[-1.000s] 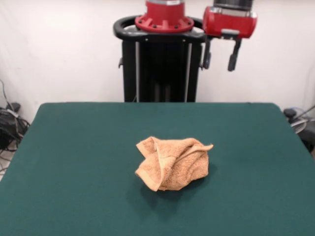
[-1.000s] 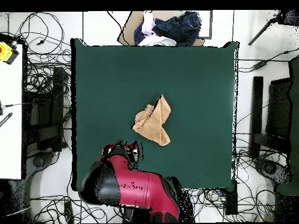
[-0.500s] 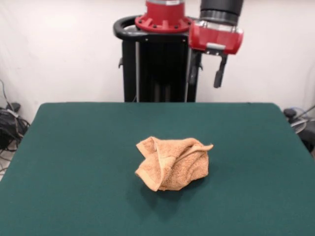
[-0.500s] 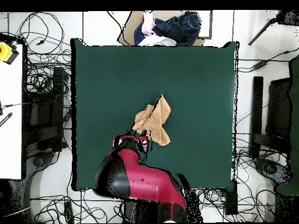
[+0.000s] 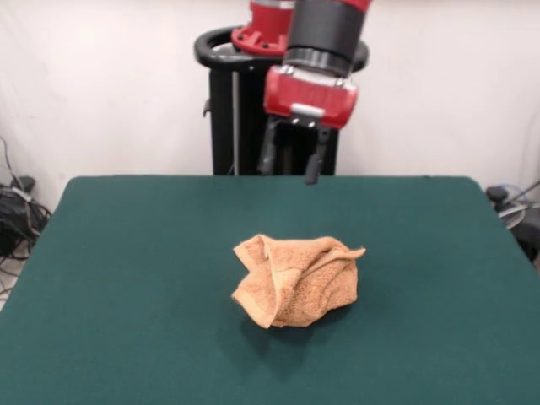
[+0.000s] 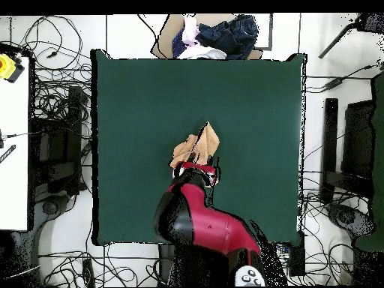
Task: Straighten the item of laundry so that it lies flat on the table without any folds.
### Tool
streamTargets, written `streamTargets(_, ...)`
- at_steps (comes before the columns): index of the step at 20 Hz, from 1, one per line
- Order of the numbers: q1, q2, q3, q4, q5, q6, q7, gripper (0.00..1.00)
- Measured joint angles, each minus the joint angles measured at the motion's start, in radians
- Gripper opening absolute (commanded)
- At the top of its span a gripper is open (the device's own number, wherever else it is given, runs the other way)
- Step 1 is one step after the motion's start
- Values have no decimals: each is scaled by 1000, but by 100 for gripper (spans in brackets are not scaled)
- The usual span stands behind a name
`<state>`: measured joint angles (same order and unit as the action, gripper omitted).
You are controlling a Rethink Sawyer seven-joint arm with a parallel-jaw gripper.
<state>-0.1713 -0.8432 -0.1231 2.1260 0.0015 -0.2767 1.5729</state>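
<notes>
A: Front camera first. I've got the towel bunched in a crumpled heap just below the middle of the frame, folds piled over each other, one corner poking out toward the right. It sits on the green desk, well clear of every edge.

B: And the claw?

A: The claw hangs in the upper middle of the frame under its red wrist housing, up in the air above the far part of the desk. Two dark fingers point down with a clear gap between them, so I read it as spread, and it's gripping nothing. It's well apart from the towel here.

B: Switch to the overhead.

A: Overhead now. The towel shows near the centre of the desk, a tan wedge with a point aimed toward the top of the frame. The red and black arm comes up from the bottom edge and its wrist end covers the lower part of the towel. I can't make out the fingers from up here. At the top edge, off the desk, there's a pile of clothes.
</notes>
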Motion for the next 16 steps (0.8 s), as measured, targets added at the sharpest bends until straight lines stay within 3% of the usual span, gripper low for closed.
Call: streamTargets(16,-102,142,91,-44,-54,-92,0,100)
